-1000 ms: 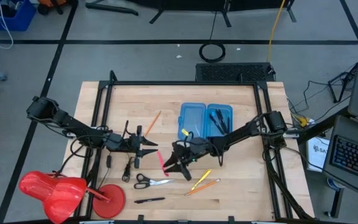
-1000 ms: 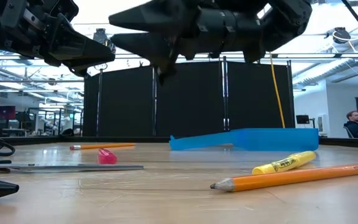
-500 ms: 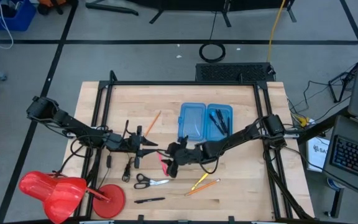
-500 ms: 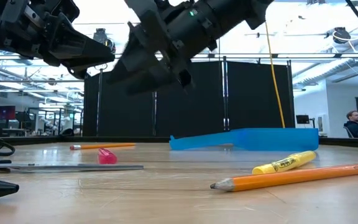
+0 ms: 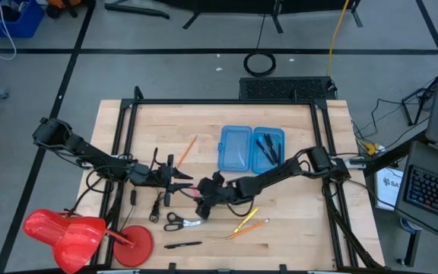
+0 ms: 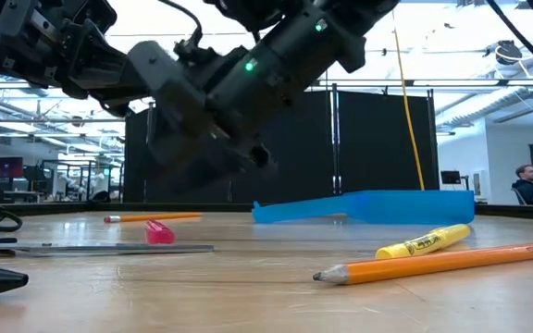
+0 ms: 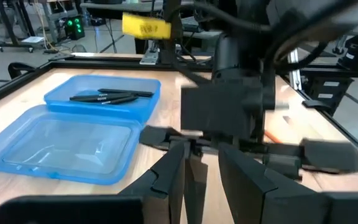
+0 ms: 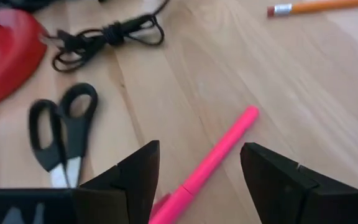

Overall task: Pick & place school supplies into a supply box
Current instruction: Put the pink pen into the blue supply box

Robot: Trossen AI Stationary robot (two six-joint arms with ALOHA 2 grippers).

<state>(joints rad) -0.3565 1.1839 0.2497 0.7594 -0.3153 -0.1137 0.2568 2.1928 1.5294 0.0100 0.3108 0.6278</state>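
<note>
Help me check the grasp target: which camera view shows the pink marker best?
The right wrist view: the pink marker lies unobstructed on the wood between the right gripper's open fingers. The low view shows only its end, far off. The high view mostly hides it under the right arm. The left wrist view doesn't show it.

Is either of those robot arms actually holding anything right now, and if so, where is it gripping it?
Nothing is held. The right tool hangs open over the pink marker, fingers on either side. The left tool is empty too.
</note>
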